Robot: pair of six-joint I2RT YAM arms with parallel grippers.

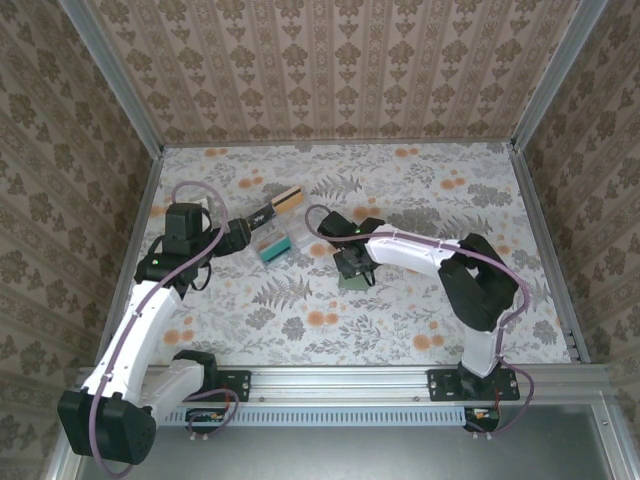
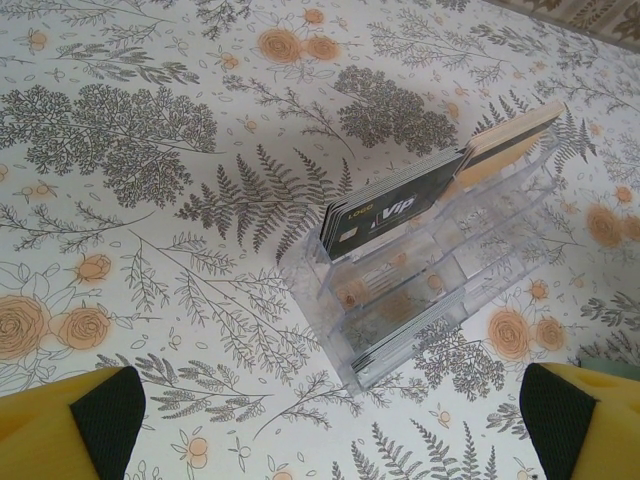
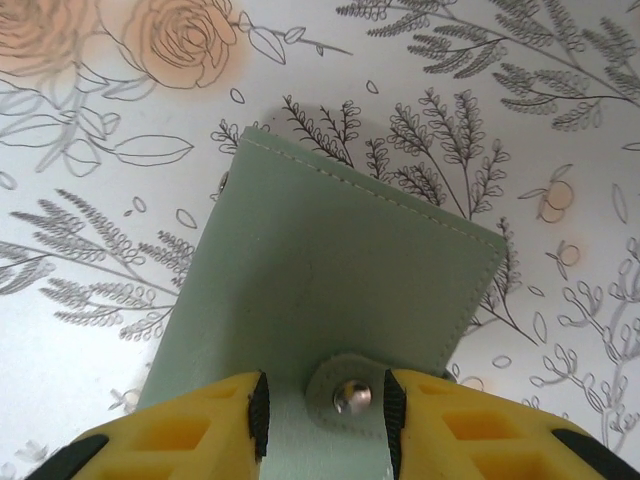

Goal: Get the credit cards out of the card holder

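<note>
- The holder (image 3: 330,290) lies closed mid-table, its long axis running away from the right fingers (image 3: 200,430), with the snap tab (image 3: 345,395) at their end.
- The right fingers stand narrow, flanking the tab; whether they grip it cannot be told.
- The left fingers (image 2: 100,410) are wide, above a clear card stand (image 2: 420,290).

Printed in white on the face of the dark card (image 2: 385,212): "Vip", in bold slanted letters with a large V. Up and to the left on the same face, in small pale capitals: "LOGO", just above a small chip-like square. Set on edge at the front of a stack of cards in the clear box (image 2: 440,300), lettering running along the card's length.
</note>
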